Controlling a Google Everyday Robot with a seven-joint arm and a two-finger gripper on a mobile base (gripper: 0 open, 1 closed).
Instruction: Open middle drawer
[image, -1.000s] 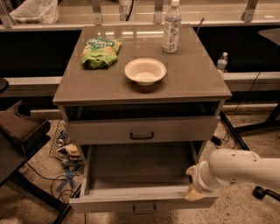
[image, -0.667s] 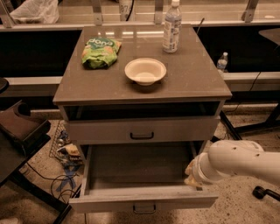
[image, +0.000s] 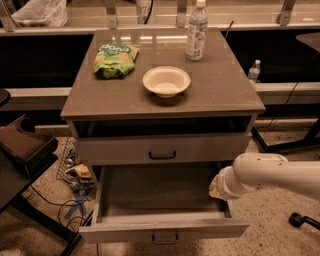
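The middle drawer (image: 131, 232) stands pulled far out of the grey cabinet, with its plain grey inside bare and its small black bar handle (image: 165, 239) low on the front. Above it the upper drawer (image: 110, 150), with a larger black handle, is closed. My white arm reaches in from the right. The gripper (image: 218, 186) hangs at the open drawer's right side wall, near its back half, clear of the handle. The arm's thick wrist hides most of it.
On the cabinet top (image: 220, 90) lie a green snack bag (image: 115, 59), a white bowl (image: 166, 81) and a water bottle (image: 196, 31). A dark chair (image: 20, 150) and floor cables (image: 75, 175) crowd the left. A chair caster (image: 295, 220) sits at right.
The gripper has drawn back from the drawer's front right corner, toward the cabinet along the right wall. The drawer stays as far out as before.
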